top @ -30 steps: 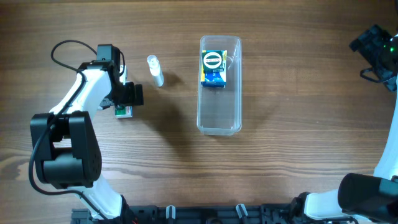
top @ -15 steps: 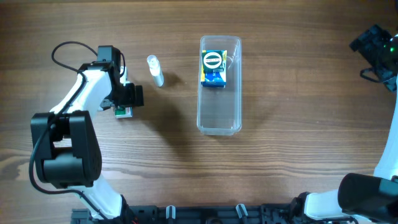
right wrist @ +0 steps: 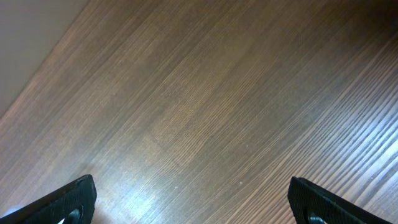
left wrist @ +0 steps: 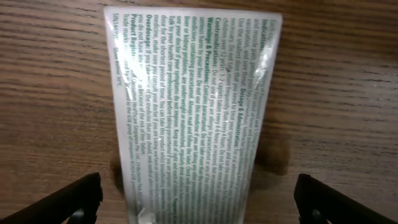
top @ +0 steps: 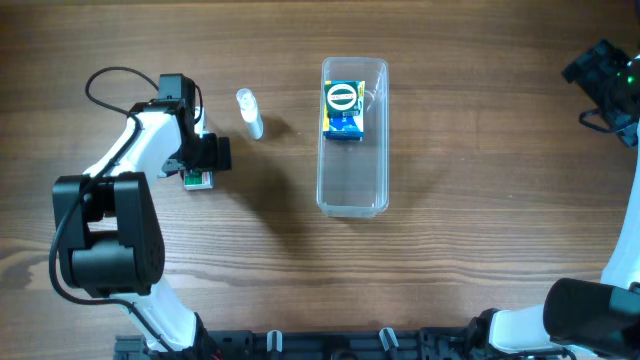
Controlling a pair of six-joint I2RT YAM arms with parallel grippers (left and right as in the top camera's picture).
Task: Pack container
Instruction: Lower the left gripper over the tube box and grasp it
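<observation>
Where the left gripper (left wrist: 199,205) hangs with fingers (left wrist: 78,198) spread wide, a white sachet (left wrist: 193,106) with green print lies flat on the table (top: 480,200) between them. Its lower end is cut off in the wrist view, and it is largely hidden from overhead. A white vial (top: 249,113) lies near; the clear container (top: 352,208), well apart, holds a blue packet (top: 343,108) at one end. The right gripper (right wrist: 193,202), also spread, is over bare wood.

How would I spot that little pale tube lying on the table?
Find the clear plastic container in the middle of the wooden table. Left of it, not touching it, lies the small tube. It is round and translucent, unlike the flat printed packet beneath the left gripper.
</observation>
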